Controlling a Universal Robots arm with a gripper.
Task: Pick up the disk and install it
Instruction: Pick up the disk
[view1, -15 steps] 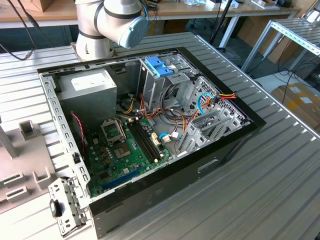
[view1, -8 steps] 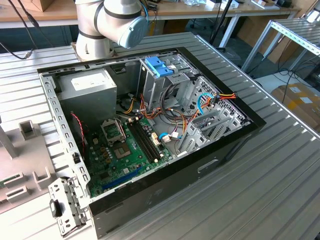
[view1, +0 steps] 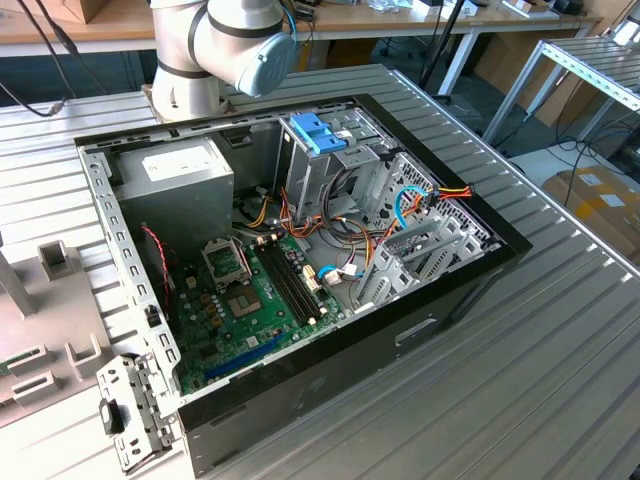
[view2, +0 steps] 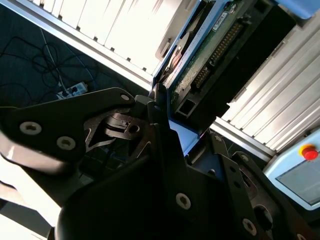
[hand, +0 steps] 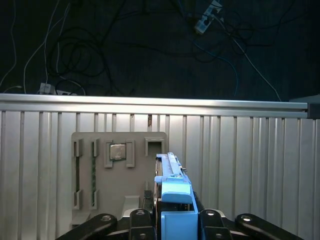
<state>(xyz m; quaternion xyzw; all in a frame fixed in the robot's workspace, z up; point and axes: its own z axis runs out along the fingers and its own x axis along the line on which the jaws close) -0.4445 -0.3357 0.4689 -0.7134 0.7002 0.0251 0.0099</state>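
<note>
Black metal links of the hand are seen closed on the disk, which is gripped edge-on between the fingers in the first wrist view. In the second wrist view the disk's green circuit-board face and pin connector are turned to the camera, and the blue plastic frame of the disk's caddy is seen just past the fingers. Beyond the disk, a grey fixture plate lies on the ribbed aluminium table, with a processor chip set in one recess. Past the table edge, cables are strewn over a dark floor.

In the exterior view an open computer case lies on the table, with a loose metal bracket at its 7 o'clock. Inside, the motherboard is laid flat, with the grey power-supply box at its 11 o'clock and the blue bay latch at its 1 o'clock. The arm's base stands behind the case at 12 o'clock.
</note>
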